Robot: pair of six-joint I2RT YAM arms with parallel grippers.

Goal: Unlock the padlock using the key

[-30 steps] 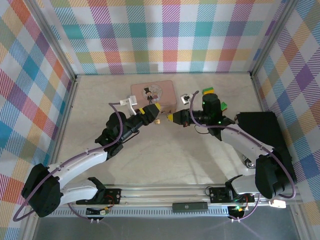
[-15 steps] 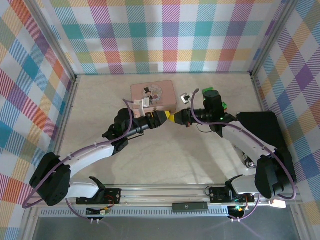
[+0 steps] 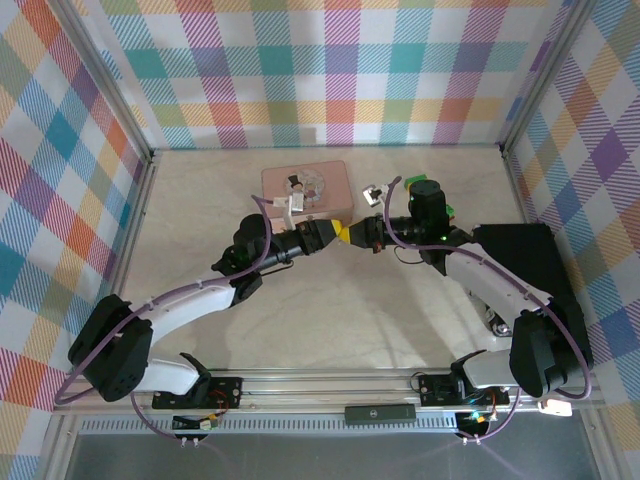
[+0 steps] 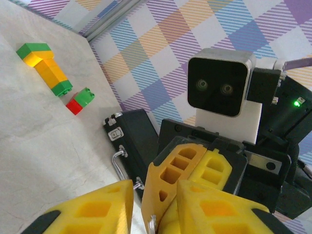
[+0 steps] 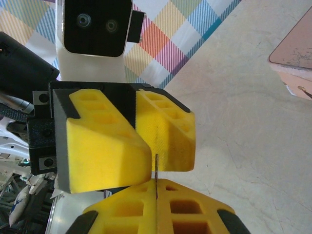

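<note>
My right gripper (image 3: 353, 233) (image 5: 157, 185) is shut on the key (image 5: 157, 166), a thin grey sliver that sticks out of its closed fingertips. My left gripper (image 3: 333, 232) (image 4: 155, 187) meets it tip to tip in front of the pink tin. The left jaws stand open a little, and the right fingertips (image 4: 181, 176) and the key reach into that gap. In the right wrist view the key lies against the inner pad of one left finger (image 5: 168, 136). A silver sliver (image 4: 152, 225) shows low between the left fingers. The padlock is hidden.
The pink tin (image 3: 305, 187) (image 5: 297, 44) lies just behind both grippers. A yellow-green toy block (image 4: 46, 68) and a red-green brick (image 4: 80, 100) sit near the right wall. A black case (image 3: 520, 260) (image 4: 134, 146) lies beside the right arm. Plaid walls close three sides.
My left gripper swung right and levelled out until its tips met the right gripper's. The right gripper stayed shut and shifted only slightly.
</note>
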